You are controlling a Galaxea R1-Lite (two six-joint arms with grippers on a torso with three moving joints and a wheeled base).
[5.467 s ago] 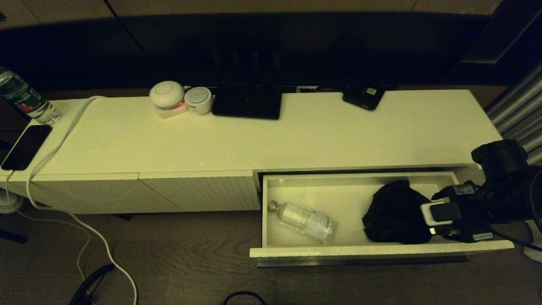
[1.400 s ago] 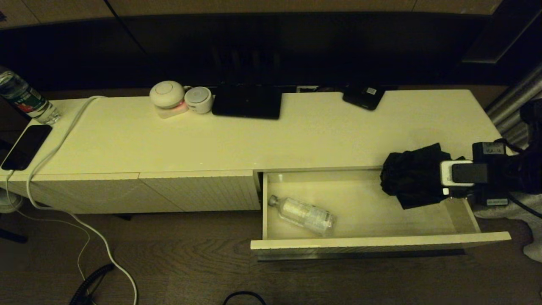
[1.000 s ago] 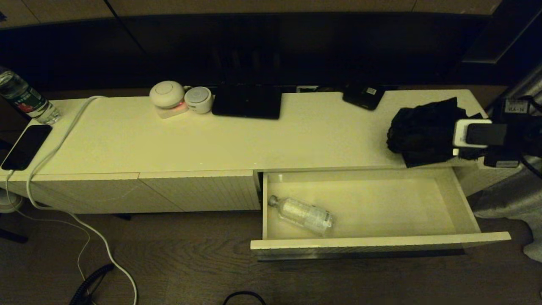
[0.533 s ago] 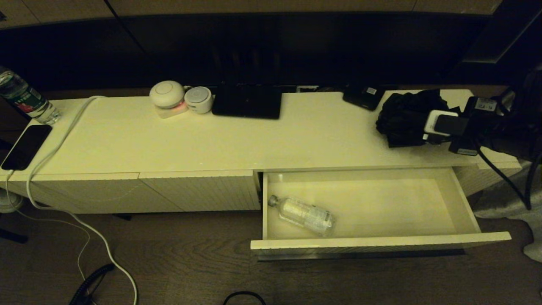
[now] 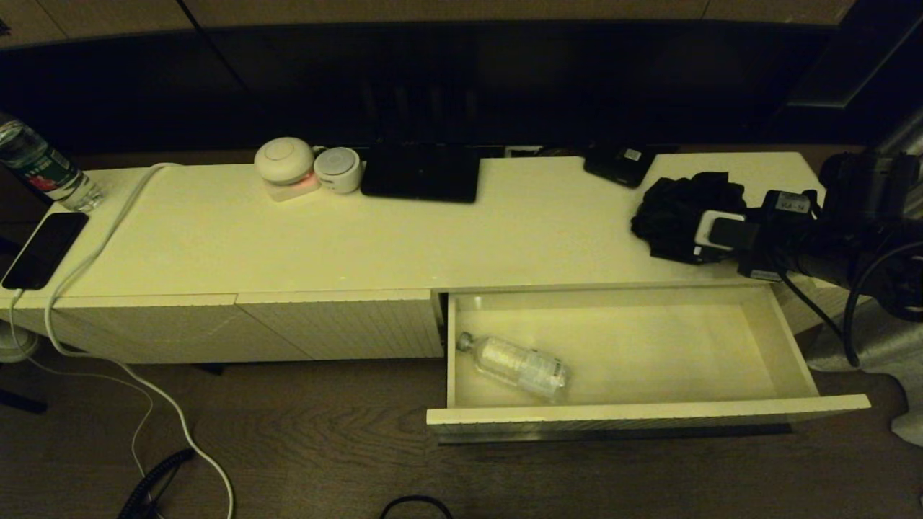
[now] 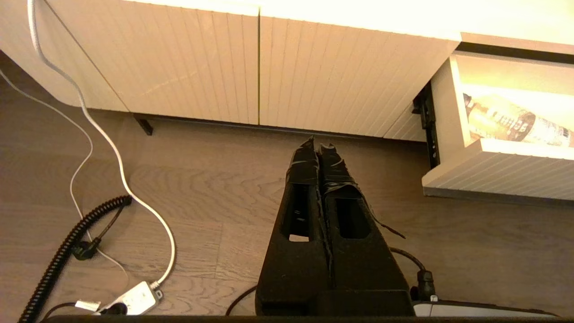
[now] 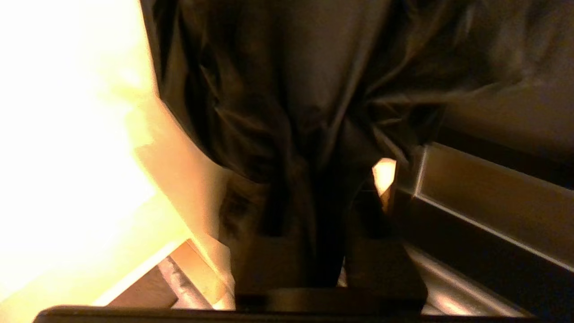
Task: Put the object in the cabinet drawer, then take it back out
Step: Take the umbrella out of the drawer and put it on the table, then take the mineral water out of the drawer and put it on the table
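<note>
A crumpled black cloth point(image 5: 681, 215) is set on the cabinet point(image 5: 433, 238) top at the tip of the right gripper point(image 5: 703, 232); whether the grip is released cannot be told. The open drawer point(image 5: 634, 418) lies just below. Fingers are best parted fully before withdrawal.

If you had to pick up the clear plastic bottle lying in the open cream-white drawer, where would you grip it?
Probably around its labelled middle, coming straight down from above. The clear plastic bottle lies on its side, slanted, cap toward the left wall of the drawer, with bare drawer floor on both long sides; turning the jaws across its body should suit.
</note>
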